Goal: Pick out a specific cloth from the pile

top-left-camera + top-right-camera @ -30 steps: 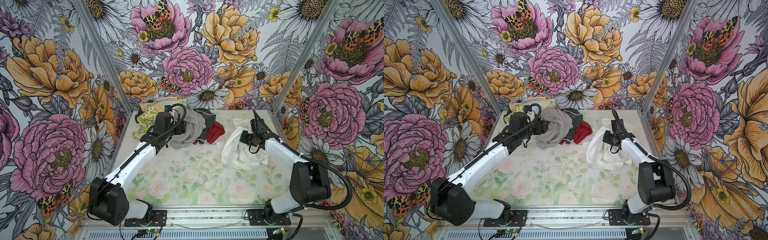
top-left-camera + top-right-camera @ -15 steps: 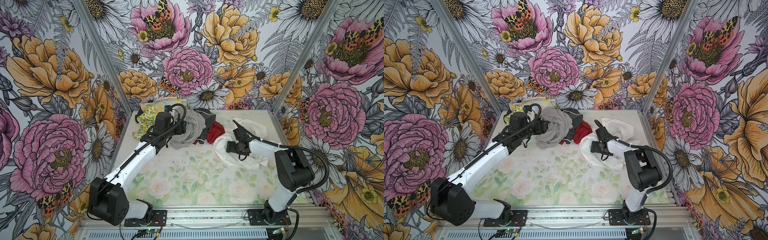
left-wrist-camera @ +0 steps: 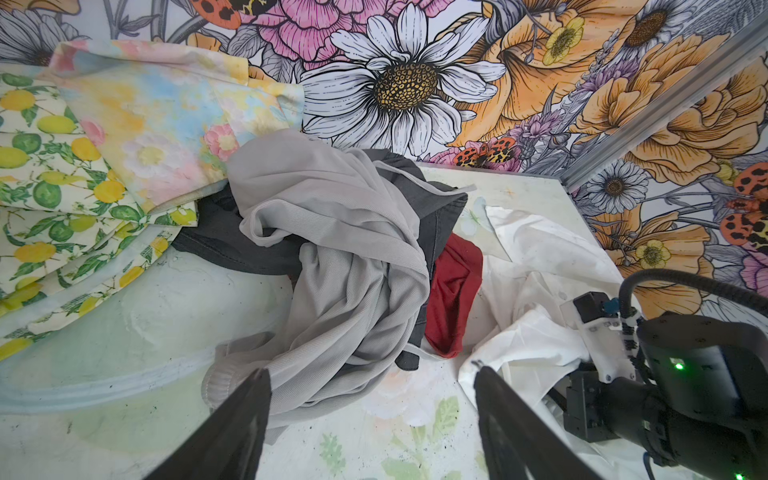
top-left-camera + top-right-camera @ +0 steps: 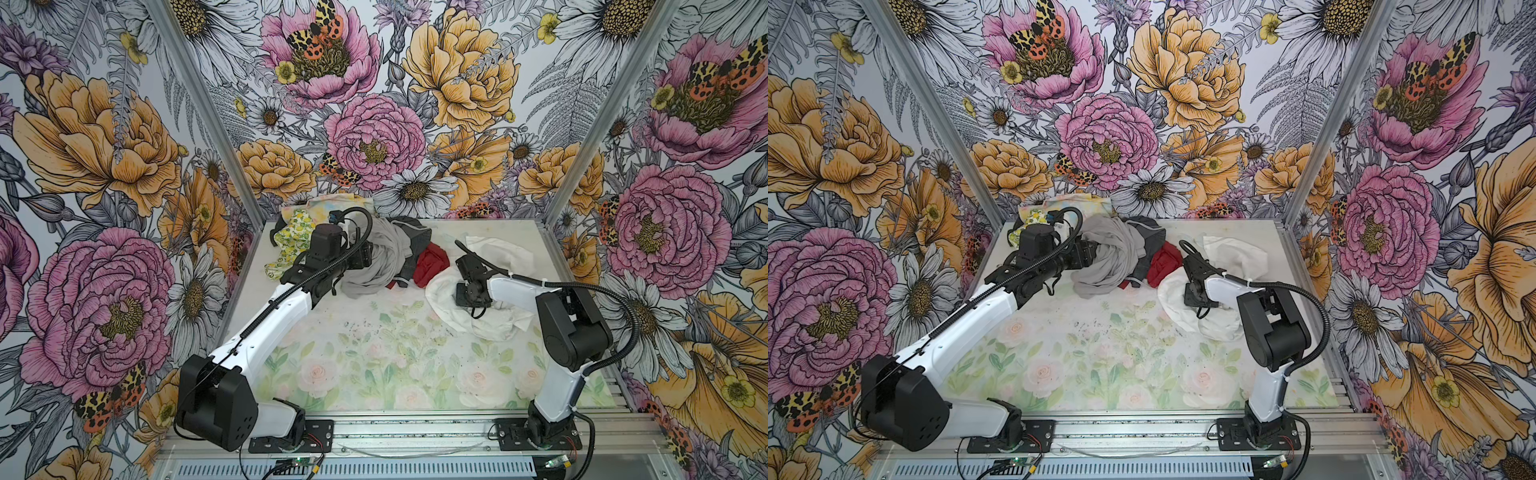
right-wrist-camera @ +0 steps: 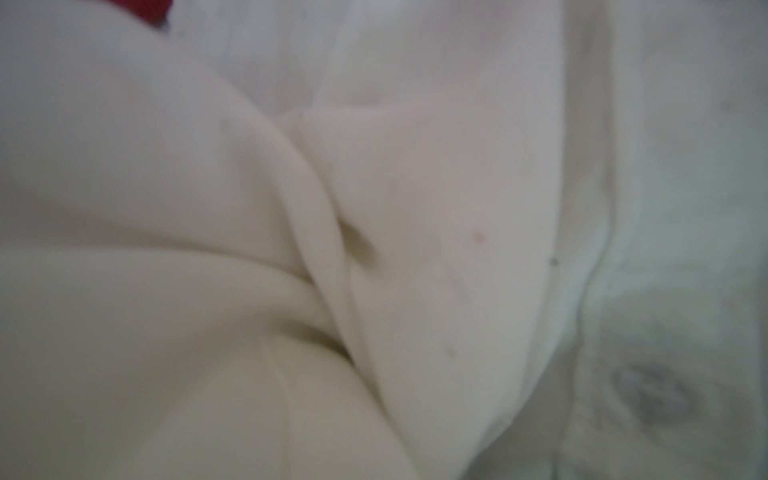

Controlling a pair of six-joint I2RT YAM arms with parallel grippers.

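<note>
- Since a second ago, my right gripper [image 4: 467, 296] has dropped down into the white shirt [image 4: 500, 255].
- White shirt: touching the red garment, on its side away from the grey jersey [image 4: 374, 266] of the pile [image 4: 411, 237], directly under my right gripper; left arm farther.
- Right jaws: together, tips buried in shirt folds; whether a fold is pinched, I cannot tell.
- Left gripper [image 3: 370, 374]: fingers apart, empty, at the grey jersey.

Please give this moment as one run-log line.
left gripper: open, near pile | right gripper: shut, pressed into white shirt | grip: hidden
</note>
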